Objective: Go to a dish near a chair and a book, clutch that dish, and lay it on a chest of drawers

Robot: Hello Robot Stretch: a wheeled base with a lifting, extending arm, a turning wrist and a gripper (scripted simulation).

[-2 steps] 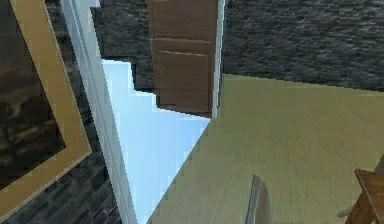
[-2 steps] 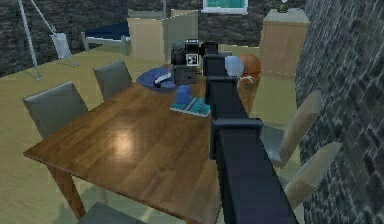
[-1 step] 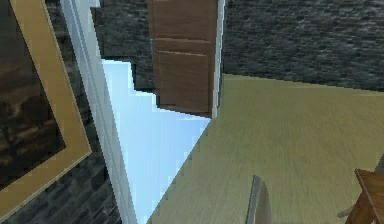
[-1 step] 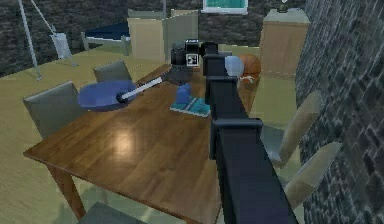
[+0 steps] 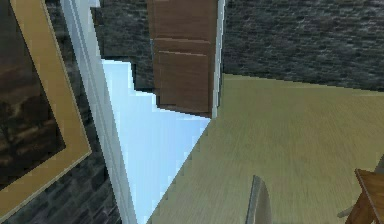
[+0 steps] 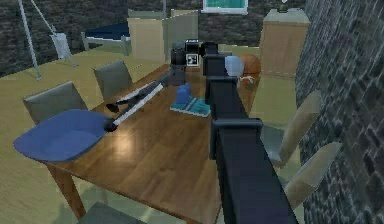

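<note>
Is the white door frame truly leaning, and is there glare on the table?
Forward view: the white door frame leans only by the camera's distortion; nothing is falling. Arm side view: the wooden table has a bright spot of glare; the stone wall at the right is dark.

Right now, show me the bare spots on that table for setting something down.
Bare wood on the table lies between the blue oval and the arm. The far end is crowded: long grey tool, small blue thing, gripper.

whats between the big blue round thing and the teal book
A long thin dark and white rod lies slantwise between the blue round thing and the teal book, in the arm side view.
</note>
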